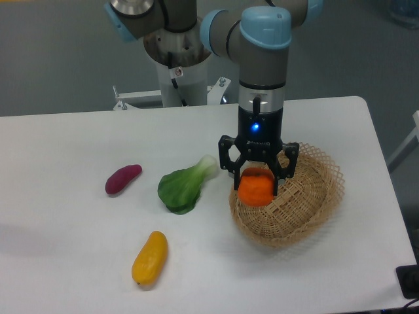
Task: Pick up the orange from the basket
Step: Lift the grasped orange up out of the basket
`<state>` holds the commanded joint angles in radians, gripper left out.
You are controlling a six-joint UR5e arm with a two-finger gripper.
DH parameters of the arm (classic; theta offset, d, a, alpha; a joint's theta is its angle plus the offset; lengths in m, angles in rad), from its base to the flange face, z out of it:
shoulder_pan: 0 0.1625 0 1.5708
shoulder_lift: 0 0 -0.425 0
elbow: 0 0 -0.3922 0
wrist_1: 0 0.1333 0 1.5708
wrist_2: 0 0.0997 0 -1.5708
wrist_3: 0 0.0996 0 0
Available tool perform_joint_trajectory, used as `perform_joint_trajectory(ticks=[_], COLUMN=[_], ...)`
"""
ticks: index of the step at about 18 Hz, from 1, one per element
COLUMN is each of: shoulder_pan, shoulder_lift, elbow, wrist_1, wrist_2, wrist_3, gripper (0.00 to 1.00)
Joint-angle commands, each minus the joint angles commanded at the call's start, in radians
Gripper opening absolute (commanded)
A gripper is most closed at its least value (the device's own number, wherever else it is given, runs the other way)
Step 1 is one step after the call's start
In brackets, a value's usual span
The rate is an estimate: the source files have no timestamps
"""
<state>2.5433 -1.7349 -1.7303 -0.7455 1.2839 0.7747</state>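
Now the gripper (256, 184) is clamped on the orange (255, 188), held above the left rim of the wicker basket (308, 209)

Its black fingers (230, 163) cover the fruit's upper edge and sides, and the fruit hides part of the basket rim behind it. Left of the gripper lie a bok choy (184, 186) and a purple sweet potato (123, 178); lower left, a yellow-orange oval fruit (150, 258), all on the white table (65, 137)

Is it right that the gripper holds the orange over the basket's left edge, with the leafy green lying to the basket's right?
Not quite. The gripper does hold the orange over the basket's left edge, but the camera view shows the leafy green lying to the basket's left.
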Motion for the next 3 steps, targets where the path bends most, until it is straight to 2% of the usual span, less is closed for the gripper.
perform_joint_trajectory(ticks=[3], shoulder_pan=[0.000], shoulder_lift=[0.002], elbow=[-0.003], wrist_1=[0.000], wrist_2=[0.000], wrist_3=[-0.002], gripper=[0.76])
